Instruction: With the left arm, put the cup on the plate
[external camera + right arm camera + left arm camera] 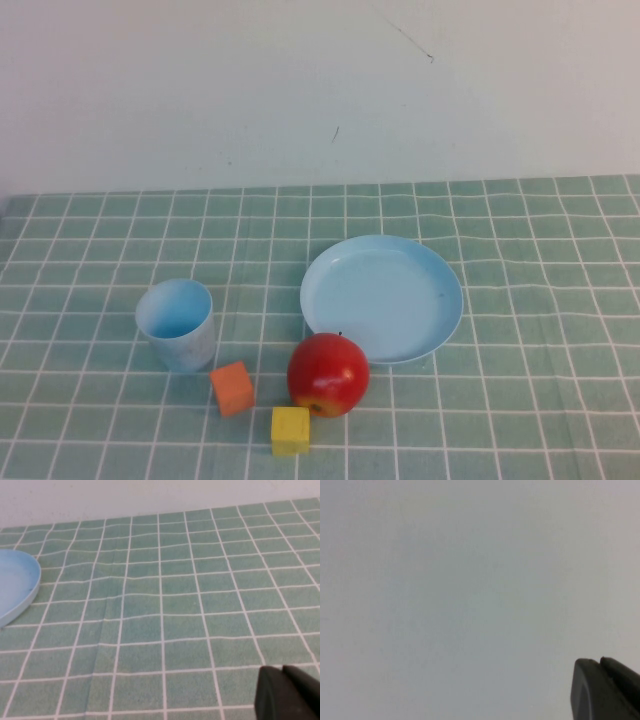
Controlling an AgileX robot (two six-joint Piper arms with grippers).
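Note:
The light blue cup (pixel 177 324) stands upright and empty on the green checked cloth at the left of the high view. The round light blue plate (pixel 383 297) lies empty to its right, its rim (pixel 20 587) also showing in the right wrist view. Neither arm appears in the high view. My left gripper (pixel 597 662) faces only a blank pale wall, its dark fingertips pressed together and holding nothing. My right gripper (pixel 280 670) hangs over bare cloth to the right of the plate, its fingertips also together and empty.
A red apple (pixel 328 374) sits just in front of the plate's near rim. An orange block (pixel 232 388) and a yellow block (pixel 290 430) lie in front of the cup and apple. A white wall (pixel 320 90) backs the table.

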